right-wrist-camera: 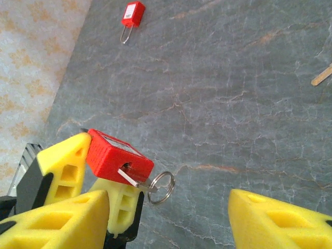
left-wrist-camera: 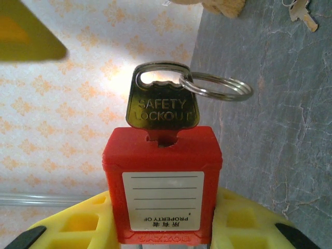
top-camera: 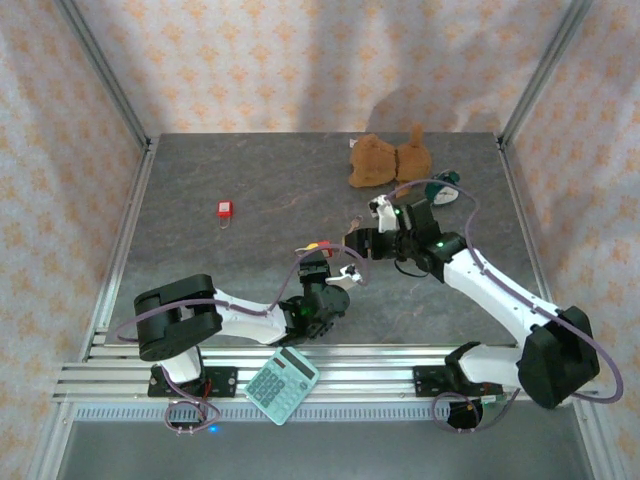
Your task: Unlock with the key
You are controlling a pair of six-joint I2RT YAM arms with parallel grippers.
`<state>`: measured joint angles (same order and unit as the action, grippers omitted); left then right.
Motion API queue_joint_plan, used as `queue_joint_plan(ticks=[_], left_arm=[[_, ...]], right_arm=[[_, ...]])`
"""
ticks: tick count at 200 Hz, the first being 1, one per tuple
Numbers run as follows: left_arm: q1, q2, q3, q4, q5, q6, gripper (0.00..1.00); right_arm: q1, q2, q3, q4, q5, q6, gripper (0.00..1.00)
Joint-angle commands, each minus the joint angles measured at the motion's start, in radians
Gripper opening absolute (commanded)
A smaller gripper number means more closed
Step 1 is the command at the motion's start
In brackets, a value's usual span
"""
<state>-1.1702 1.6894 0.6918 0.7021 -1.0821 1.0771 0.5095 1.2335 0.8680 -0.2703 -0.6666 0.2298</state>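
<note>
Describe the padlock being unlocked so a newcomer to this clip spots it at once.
On the grey table, look near the front middle, where the two arms meet. There the left tool grips a red padlock with a key stamped SAFETY LOCKOUT in its keyhole. The other red padlock lies loose on the table, back left, in no tool.

Grey marbled table (top-camera: 250, 180) enclosed by pale, orange-patterned walls (top-camera: 300, 60) on aluminium posts (top-camera: 105, 70).
</note>
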Motion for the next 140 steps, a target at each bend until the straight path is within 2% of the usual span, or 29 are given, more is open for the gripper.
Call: queue_joint_plan(ticks=[1,99,140], left_arm=[[-0.006,0.006,-0.006,0.047,-0.022,0.016,0.17],[-0.018,-0.003,0.000,0.048,-0.024,0.034,0.16],[-0.019,-0.027,0.001,0.026,-0.016,0.020,0.16]], right_arm=[[0.012,0.001,0.017,-0.003,-0.023,-0.021,0.61],[0.015,0.006,-0.011,0.080,-0.123,-0.015,0.53],[0.021,0.025,-0.014,0.080,-0.122,-0.033,0.49]])
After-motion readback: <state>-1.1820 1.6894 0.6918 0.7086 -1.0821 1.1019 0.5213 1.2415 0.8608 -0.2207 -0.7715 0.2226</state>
